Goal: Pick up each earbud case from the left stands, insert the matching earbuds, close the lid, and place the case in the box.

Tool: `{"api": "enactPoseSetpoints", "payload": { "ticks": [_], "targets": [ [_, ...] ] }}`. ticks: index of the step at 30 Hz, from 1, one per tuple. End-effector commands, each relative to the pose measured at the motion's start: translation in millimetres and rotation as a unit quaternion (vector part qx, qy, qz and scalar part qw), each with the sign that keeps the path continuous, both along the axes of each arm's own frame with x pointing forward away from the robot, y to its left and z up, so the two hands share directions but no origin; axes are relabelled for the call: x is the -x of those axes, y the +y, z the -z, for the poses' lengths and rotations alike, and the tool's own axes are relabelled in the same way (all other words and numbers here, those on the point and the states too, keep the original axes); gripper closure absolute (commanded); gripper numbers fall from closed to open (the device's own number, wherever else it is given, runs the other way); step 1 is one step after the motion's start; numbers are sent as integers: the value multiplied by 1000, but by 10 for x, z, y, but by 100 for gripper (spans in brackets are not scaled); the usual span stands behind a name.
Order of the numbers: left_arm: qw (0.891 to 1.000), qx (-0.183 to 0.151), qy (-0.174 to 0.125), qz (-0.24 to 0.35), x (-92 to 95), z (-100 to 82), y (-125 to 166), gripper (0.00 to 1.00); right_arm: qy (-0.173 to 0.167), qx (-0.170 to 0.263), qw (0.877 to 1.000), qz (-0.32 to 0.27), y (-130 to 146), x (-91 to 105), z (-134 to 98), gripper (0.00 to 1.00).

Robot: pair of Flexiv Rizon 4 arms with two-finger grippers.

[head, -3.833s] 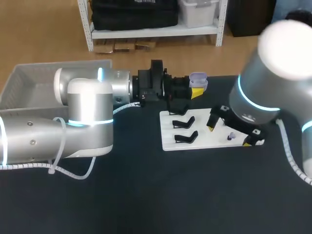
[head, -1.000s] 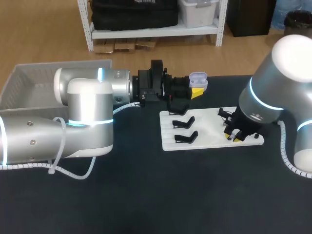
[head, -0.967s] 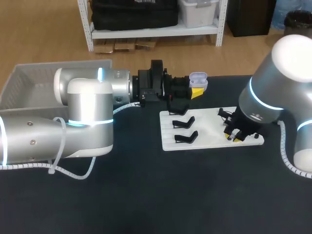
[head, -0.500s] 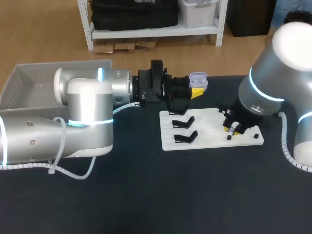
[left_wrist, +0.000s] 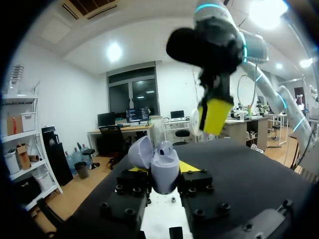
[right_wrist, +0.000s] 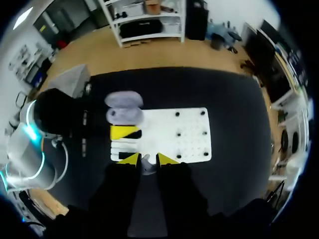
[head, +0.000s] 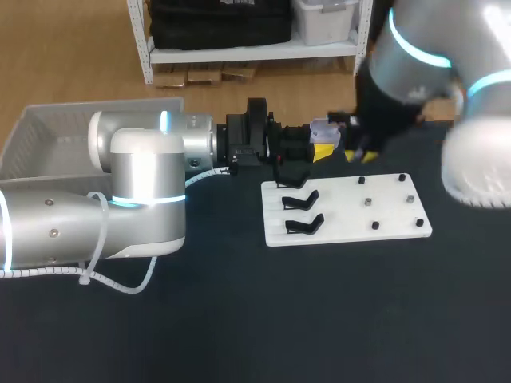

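In the head view, the open earbud case (head: 325, 128) was held by the left gripper (head: 318, 148) at the upper middle, with the right gripper (head: 352, 153) just beside it. In the left wrist view, the case was clamped between the fingers. In the right wrist view, an earbud (right_wrist: 145, 168) was pinched between the yellow tips. It likely needed lining up over its slot, then gentle lowering.

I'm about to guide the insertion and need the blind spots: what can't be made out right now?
- Head view: the right gripper is blurred, so its load is unreadable.
- Right wrist view: the pale bit at that gripper is too small to name.
- Left wrist view: the earbud case hides its own slots.
- Head view: the left arm covers part of the box.
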State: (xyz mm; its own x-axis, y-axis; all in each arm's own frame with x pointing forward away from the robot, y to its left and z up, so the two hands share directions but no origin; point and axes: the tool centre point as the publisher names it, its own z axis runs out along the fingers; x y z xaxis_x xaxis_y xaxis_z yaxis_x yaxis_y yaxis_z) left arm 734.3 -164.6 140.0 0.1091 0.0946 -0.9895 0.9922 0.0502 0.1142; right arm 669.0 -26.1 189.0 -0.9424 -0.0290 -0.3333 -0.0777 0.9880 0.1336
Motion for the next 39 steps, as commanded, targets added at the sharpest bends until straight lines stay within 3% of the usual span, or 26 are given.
{"api": "enactPoseSetpoints", "payload": {
  "ticks": [1,10,15,19,30,39],
  "targets": [
    [1000,4,-3,-4,24,15,2,100,97,56,989,-98,129,-78,-308,100],
    [1000,4,-3,-4,24,15,2,100,108,70,978,-163,318,-288,-398,100],
    [1000,4,-3,-4,24,15,2,100,103,100,974,-175,384,-395,-340,100],
    [1000,4,-3,-4,24,15,2,100,100,98,974,-180,388,-446,-291,100],
    [1000,4,-3,-4,24,15,2,100,52,97,980,-168,410,-442,-188,100],
    [1000,4,-3,-4,24,15,2,100,42,102,978,-179,463,-442,-122,100]
  ]
}}
